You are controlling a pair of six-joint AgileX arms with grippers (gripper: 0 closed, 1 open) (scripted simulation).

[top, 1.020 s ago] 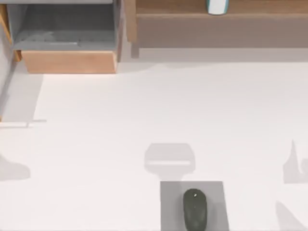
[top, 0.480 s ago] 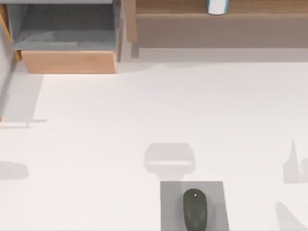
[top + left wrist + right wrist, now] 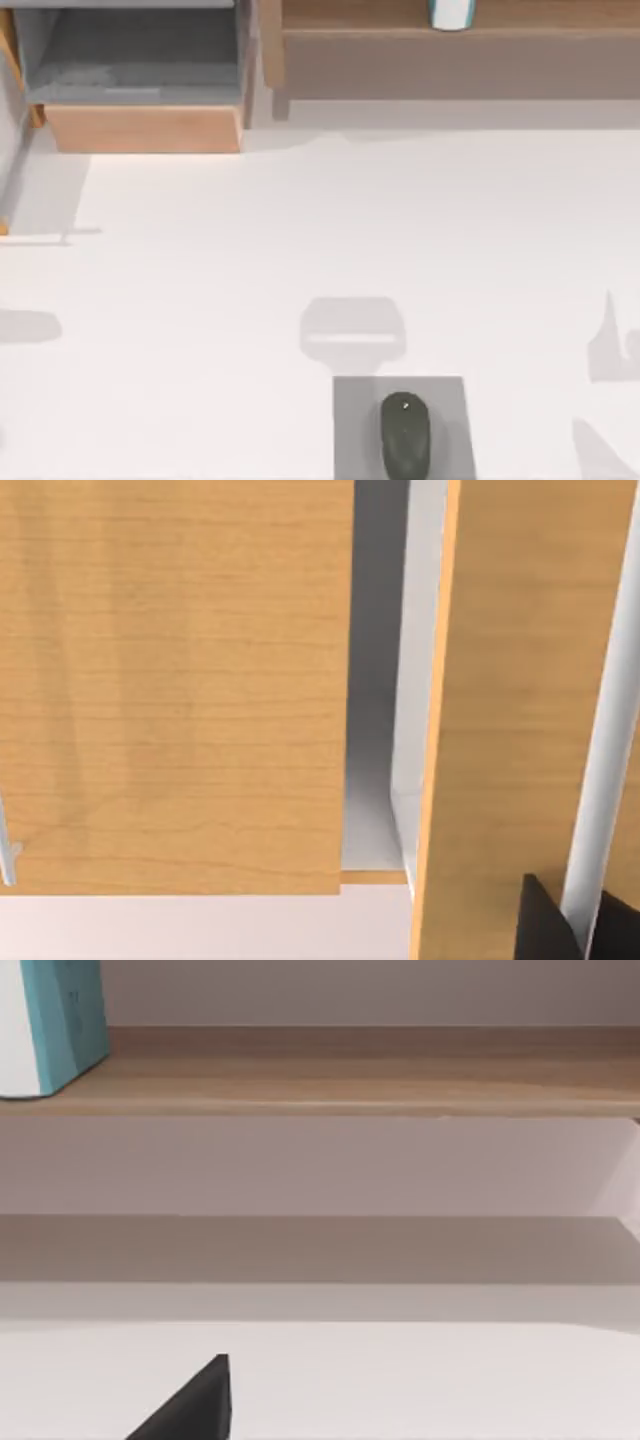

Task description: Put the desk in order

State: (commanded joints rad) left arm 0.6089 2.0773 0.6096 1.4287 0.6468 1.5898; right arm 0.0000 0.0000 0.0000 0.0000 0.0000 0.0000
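The desk [image 3: 300, 230] is the wide white tabletop spreading across the top view, its bare surface running from the near edge up to the wooden units at the far side. Toward six o'clock on it lies a small grey mouse pad [image 3: 352, 430], and a dark mouse [image 3: 404, 435] rests on the pad, pointing toward twelve o'clock. At about eleven o'clock an open drawer [image 3: 140, 80] with a light wooden front and grey inside juts out over the desk. From twelve to one o'clock a wooden shelf [image 3: 450, 40] runs along the far edge, carrying a white and teal object [image 3: 451, 13] at its top; the right wrist view shows the same object [image 3: 45, 1020] standing on the shelf board [image 3: 350, 1090]. The left wrist view looks close at wooden panels [image 3: 170, 680], with two dark fingertips [image 3: 545, 925] at one corner; another dark fingertip [image 3: 195, 1405] shows in the right wrist view. Whether either claw is spread or pressed together, I cannot tell.
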